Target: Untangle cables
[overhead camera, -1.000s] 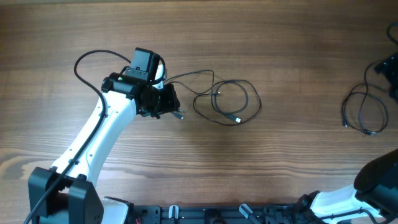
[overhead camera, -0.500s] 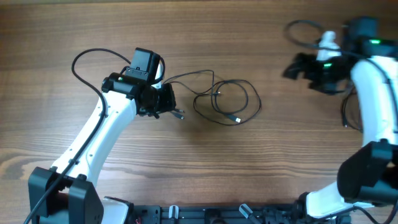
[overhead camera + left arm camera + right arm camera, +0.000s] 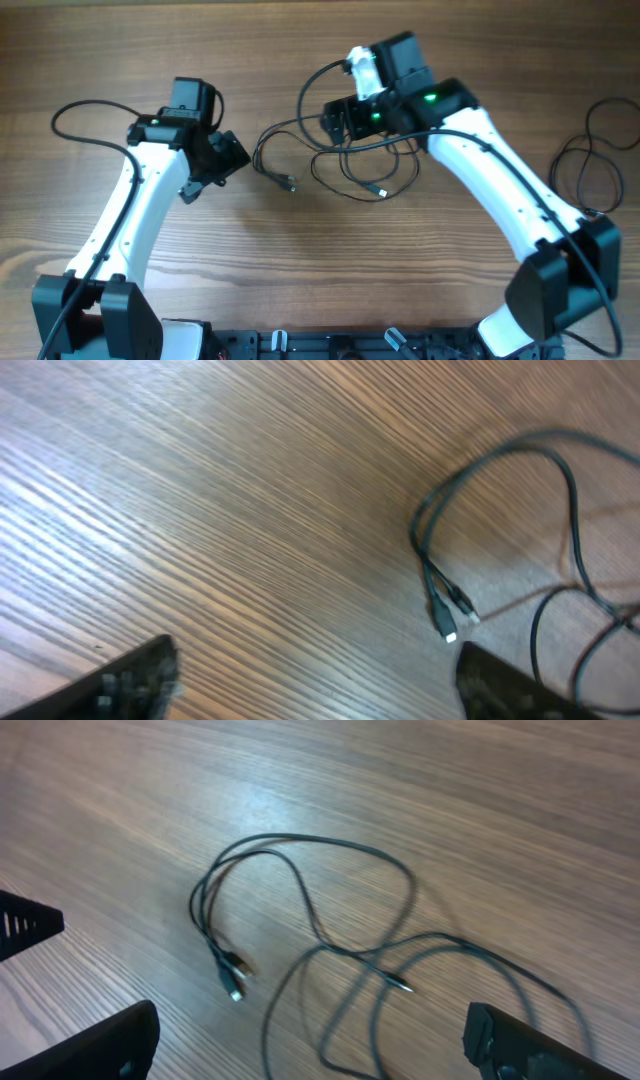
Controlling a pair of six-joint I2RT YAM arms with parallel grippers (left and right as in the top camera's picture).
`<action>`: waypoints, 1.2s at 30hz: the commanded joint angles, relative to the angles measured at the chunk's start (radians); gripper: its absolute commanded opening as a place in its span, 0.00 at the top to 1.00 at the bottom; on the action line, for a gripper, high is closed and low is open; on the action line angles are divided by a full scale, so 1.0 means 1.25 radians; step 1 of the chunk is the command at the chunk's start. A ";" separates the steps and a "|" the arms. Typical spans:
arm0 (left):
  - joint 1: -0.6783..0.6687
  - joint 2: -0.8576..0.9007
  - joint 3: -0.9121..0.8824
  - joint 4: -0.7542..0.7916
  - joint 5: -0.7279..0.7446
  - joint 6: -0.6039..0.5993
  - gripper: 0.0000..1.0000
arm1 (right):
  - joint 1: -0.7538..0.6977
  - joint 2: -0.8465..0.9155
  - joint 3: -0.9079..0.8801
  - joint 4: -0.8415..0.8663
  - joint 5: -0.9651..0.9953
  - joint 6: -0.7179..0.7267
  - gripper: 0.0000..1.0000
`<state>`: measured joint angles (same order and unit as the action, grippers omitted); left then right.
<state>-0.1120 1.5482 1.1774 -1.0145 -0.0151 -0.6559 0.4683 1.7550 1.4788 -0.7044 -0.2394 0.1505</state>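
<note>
Left arm (image 3: pixel 140 230): its jaws are wide apart. In the left wrist view the two fingers (image 3: pixel 135 680) sit at opposite lower corners, with only bench (image 3: pixel 200 510) wood between them. The cables (image 3: pixel 360 168) lie flat on the bench, just ahead of the left jaws and to their right, not touching them. Nearest those jaws is a doubled-back strand ending in two small plug ends (image 3: pixel 287 183), side by side. Past that, the strand runs into several overlapping loops, with another plug end (image 3: pixel 381 191) at their lower edge. Right arm (image 3: pixel 500 190): jaws also wide apart, gripping nothing. They hang over the upper-left part of the loops. From overhead we can't tell whether they touch the wire. In the right wrist view the cables lie on the bench ahead of and between the fingers (image 3: pixel 100 1042), clear of both. Further right, well apart from both sets of jaws, another thin cable (image 3: pixel 556 175) lies in loose loops, partly hidden behind the right arm.
</note>
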 commanded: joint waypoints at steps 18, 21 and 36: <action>0.034 0.005 -0.002 -0.002 -0.016 -0.003 0.00 | -0.015 0.105 0.128 -0.119 0.032 0.185 0.96; 0.034 0.005 -0.002 0.003 -0.016 -0.003 0.00 | -0.066 0.029 0.252 -0.161 -0.089 0.149 0.96; 0.034 0.005 -0.002 0.004 -0.016 -0.003 0.00 | -0.425 -0.243 0.347 0.011 -0.320 0.340 0.96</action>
<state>-0.0715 1.5482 1.1774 -1.0134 -0.0185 -0.6571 -0.0372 1.4525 1.9045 -0.6807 -0.5030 0.5274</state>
